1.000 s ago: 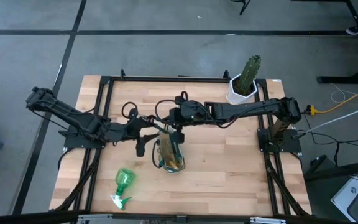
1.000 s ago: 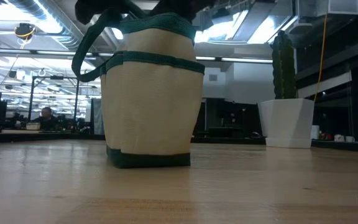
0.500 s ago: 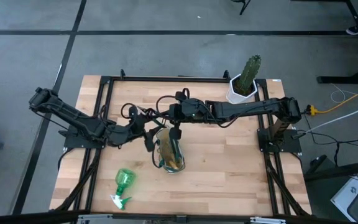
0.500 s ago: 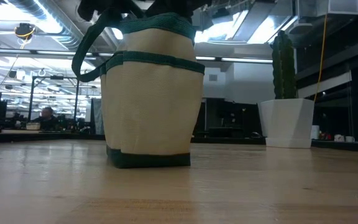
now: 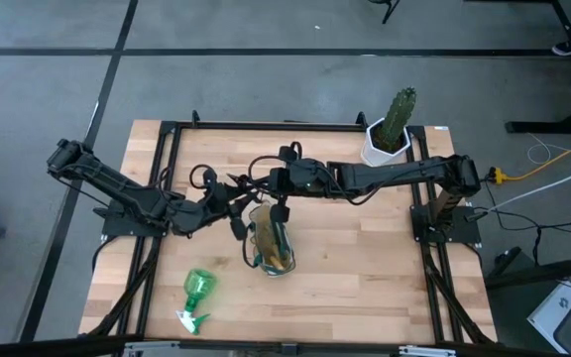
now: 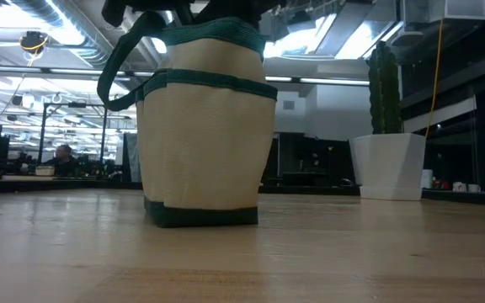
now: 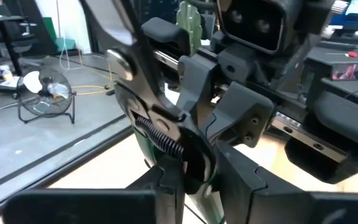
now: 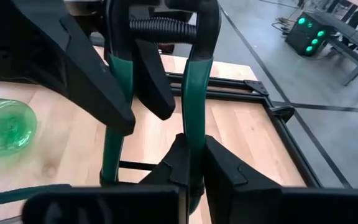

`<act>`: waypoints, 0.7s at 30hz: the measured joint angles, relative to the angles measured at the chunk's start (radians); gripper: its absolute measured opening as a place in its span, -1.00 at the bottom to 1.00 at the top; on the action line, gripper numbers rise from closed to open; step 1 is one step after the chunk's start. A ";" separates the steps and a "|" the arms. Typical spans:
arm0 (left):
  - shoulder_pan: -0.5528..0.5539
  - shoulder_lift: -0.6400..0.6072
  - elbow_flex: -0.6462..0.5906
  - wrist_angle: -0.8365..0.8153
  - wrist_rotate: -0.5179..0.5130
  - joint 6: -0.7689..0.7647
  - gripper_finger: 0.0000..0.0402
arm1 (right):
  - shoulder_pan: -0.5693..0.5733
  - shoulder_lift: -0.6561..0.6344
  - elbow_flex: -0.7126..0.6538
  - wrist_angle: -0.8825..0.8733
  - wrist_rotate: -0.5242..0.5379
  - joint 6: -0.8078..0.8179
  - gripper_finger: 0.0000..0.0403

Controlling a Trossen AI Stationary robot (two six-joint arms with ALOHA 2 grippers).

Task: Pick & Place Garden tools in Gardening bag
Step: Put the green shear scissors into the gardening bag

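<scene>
Pruning shears [image 8: 157,81] held between both hands just above the far rim of the gardening bag [image 5: 271,243], near the tabletop's [image 5: 365,278] middle. Dark blades, coiled spring [image 7: 157,134] and green-sleeved handles, seen close in both wrist views. Right hand [image 5: 278,203] reaching in from the right, fingers [image 8: 188,165] closed on one green handle of the shears. Left hand [image 5: 236,203] reaching in from the left, fingers [image 7: 188,165] clamped on the shears near the spring and pivot. Bag standing upright, cream fabric with dark green trim and base band, a loop handle [image 6: 120,71] drooping over its left side in the low view; wooden handles poking up inside, seen from above. Translucent green spray bottle [image 5: 196,297] lying on its side on the near left of the tabletop, well apart from the bag. Cactus [image 5: 399,114] in a white pot [image 5: 380,144] at the far right edge, upright, close beside the right arm. Floor fan [image 7: 45,99] on the ground beyond the table in the left wrist view.
</scene>
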 joint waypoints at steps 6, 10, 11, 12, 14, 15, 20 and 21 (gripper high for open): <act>0.000 0.000 0.000 -0.010 0.018 0.009 -0.71 | -0.002 0.000 0.001 -0.020 -0.057 -0.004 -0.76; 0.001 -0.002 0.000 -0.019 -0.013 0.020 -0.85 | -0.008 -0.001 0.000 -0.122 -0.061 0.029 -0.51; 0.002 -0.002 0.000 -0.026 -0.017 0.020 -0.85 | -0.011 -0.002 0.000 -0.154 -0.061 0.050 -0.44; 0.001 -0.002 0.000 -0.037 -0.012 0.019 -0.85 | -0.014 -0.004 0.000 -0.173 -0.064 0.071 -0.36; 0.000 -0.001 0.000 -0.051 0.002 0.018 -0.85 | -0.018 -0.008 0.000 -0.236 -0.077 0.096 -0.22; 0.000 -0.001 0.000 -0.050 0.014 0.017 -0.85 | -0.020 -0.011 0.000 -0.282 -0.097 0.097 -0.16; 0.008 -0.001 0.000 -0.049 0.164 0.033 -0.85 | -0.020 -0.045 0.000 -0.528 -0.267 0.096 0.01; 0.012 -0.001 0.000 -0.048 0.198 0.032 -0.85 | -0.019 -0.051 0.000 -0.581 -0.294 0.095 0.02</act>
